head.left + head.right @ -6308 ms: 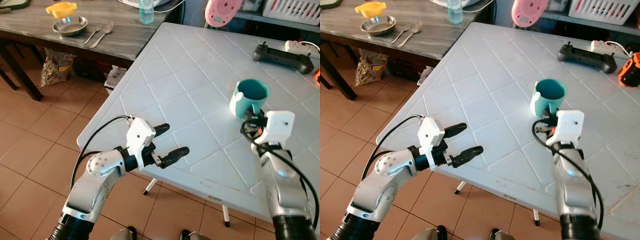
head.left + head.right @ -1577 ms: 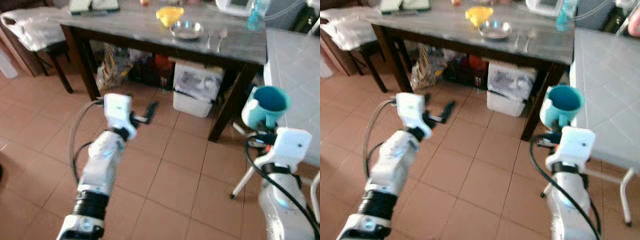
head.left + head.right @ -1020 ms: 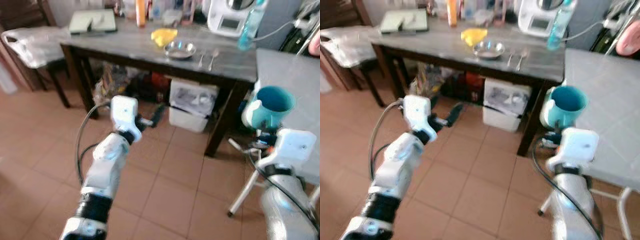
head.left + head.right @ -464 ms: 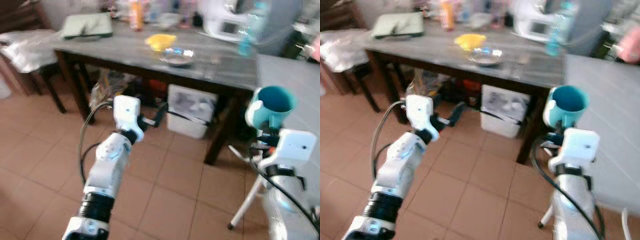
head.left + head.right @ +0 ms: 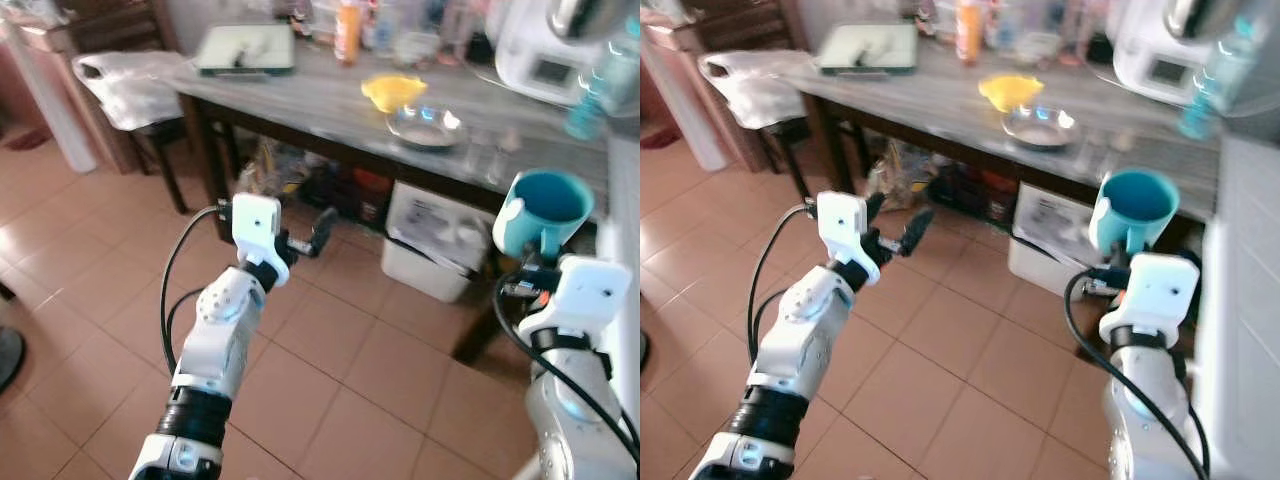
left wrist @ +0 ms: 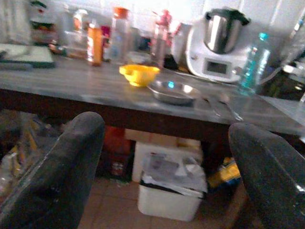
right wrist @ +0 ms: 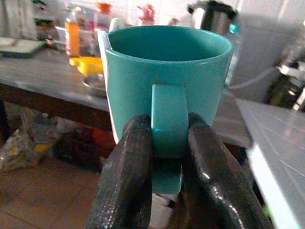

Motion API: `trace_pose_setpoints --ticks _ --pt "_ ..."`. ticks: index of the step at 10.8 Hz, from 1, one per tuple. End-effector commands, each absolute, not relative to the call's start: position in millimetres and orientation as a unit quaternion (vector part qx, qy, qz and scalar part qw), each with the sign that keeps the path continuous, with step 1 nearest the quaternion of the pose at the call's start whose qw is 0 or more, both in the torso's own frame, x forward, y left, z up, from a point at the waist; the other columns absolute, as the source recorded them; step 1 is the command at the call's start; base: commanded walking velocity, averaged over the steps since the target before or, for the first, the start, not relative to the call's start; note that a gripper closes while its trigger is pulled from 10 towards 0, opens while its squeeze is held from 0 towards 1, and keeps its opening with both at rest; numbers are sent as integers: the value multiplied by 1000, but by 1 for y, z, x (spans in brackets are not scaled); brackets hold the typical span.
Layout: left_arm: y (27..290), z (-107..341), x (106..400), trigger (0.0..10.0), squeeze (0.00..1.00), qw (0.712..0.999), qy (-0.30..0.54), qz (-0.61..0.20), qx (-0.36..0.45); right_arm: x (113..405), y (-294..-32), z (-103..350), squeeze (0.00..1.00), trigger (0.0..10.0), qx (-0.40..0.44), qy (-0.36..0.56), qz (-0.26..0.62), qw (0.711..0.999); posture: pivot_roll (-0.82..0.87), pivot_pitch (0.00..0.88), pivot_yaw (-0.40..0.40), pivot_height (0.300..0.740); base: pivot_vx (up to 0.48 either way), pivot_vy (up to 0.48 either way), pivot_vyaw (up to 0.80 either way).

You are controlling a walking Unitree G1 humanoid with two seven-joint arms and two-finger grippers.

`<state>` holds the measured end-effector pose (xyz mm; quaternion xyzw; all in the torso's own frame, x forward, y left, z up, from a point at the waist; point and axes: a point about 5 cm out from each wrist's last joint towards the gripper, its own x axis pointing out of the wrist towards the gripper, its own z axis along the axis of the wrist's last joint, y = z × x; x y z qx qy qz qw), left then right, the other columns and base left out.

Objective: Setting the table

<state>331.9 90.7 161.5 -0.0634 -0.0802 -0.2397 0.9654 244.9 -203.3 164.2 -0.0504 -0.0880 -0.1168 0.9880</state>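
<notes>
Kitchen: teal mug (image 7: 164, 76) in right hand (image 7: 164, 191).

One teal mug (image 7: 167, 90). One dark worktop (image 5: 330, 110), and on it one yellow bowl (image 5: 392, 92), one steel dish (image 5: 424, 126) just right of that bowl, and one green-rimmed tray (image 5: 245, 48) at its far left. Two pieces of cutlery (image 6: 223, 105) lie right of the dish, too blurred to tell which kind. One white kitchen machine (image 6: 217, 45) and one clear water bottle (image 6: 251, 63) stand far right. One orange bottle (image 5: 347, 18); the other bottles and jars beside it blur together, uncountable. One white bin (image 5: 438, 242) under the worktop. One white plastic bag (image 5: 125, 85). Two tools: the left tool (image 5: 305, 238), the right tool (image 7: 167, 191).
</notes>
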Motion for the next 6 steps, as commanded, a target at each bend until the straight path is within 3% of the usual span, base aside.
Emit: trace_pose_setpoints --ticks 1,3,6 --pt "96 163 332 10000 0 966 -83 -236 -60 245 -200 168 0 10000 -51 -98 -111 988 99 105 -29 740 349 0 0" --pt "94 163 332 10000 0 966 -83 -239 -59 245 -200 167 0 10000 -43 -95 -113 988 100 104 -30 740 349 0 0" --pt "92 162 331 10000 0 965 -82 -243 -61 245 -200 167 0 10000 -43 -94 -113 988 96 104 -30 740 351 0 -710"
